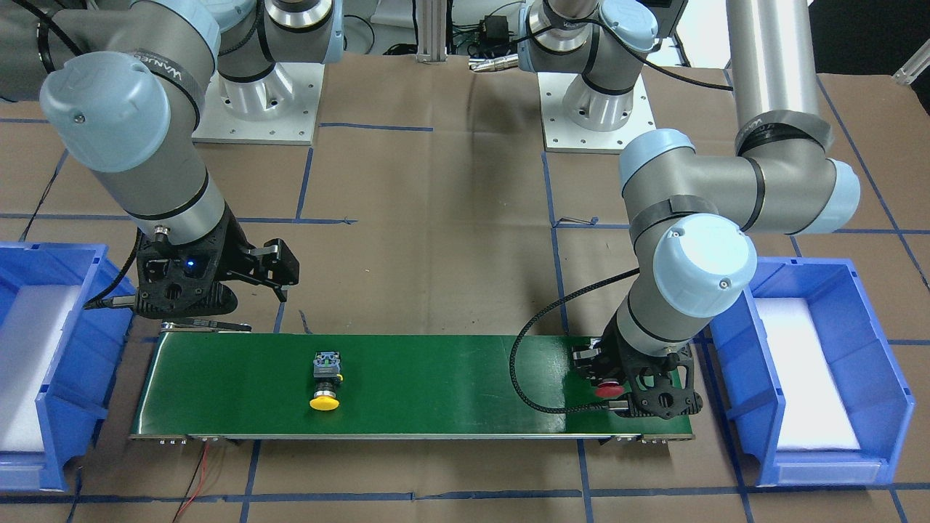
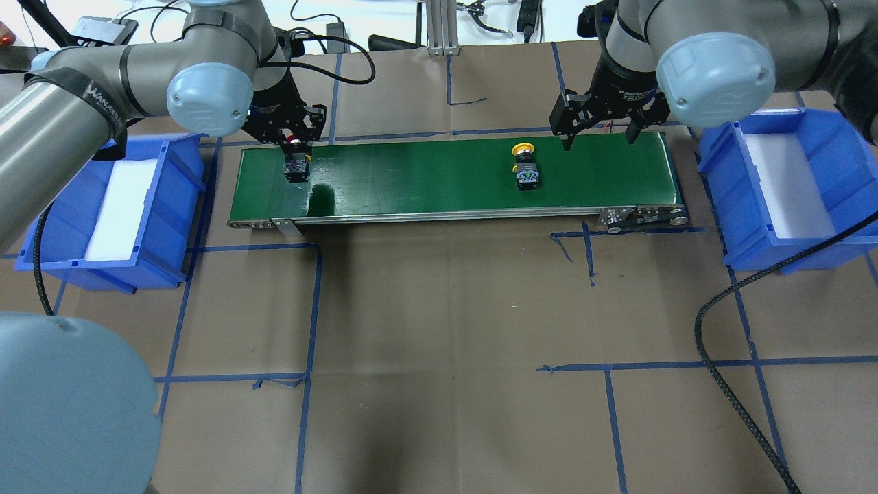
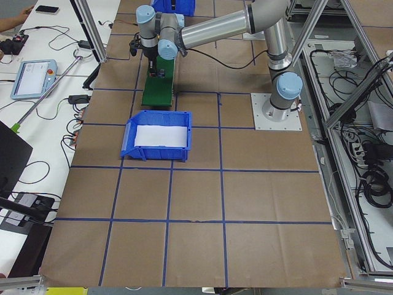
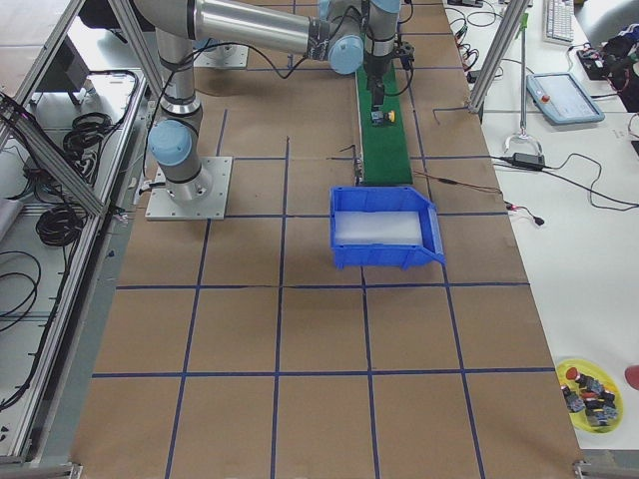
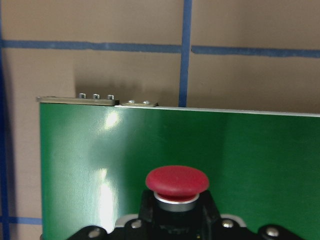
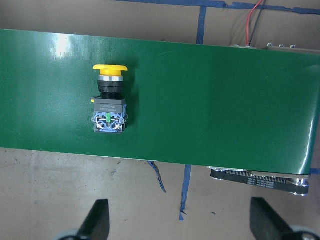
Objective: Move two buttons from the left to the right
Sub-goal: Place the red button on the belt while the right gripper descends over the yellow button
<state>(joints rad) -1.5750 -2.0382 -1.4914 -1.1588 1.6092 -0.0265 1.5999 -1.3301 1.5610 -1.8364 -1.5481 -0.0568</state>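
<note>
The red-capped button (image 5: 177,181) is between the fingers of my left gripper (image 2: 293,145), which is shut on it at the left end of the green conveyor belt (image 2: 425,178); its body (image 2: 296,168) is above the belt surface. It also shows in the front view (image 1: 609,391). The yellow-capped button (image 2: 526,165) lies on its side on the belt, right of the middle, and shows in the right wrist view (image 6: 110,105). My right gripper (image 2: 597,134) is open and empty, above the belt's far right edge, right of the yellow button.
A blue bin (image 2: 182,206) with white foam stands left of the belt. Another blue bin (image 2: 727,192) stands right of it. The table is brown paper with blue tape lines. A black cable (image 2: 713,357) lies at the front right.
</note>
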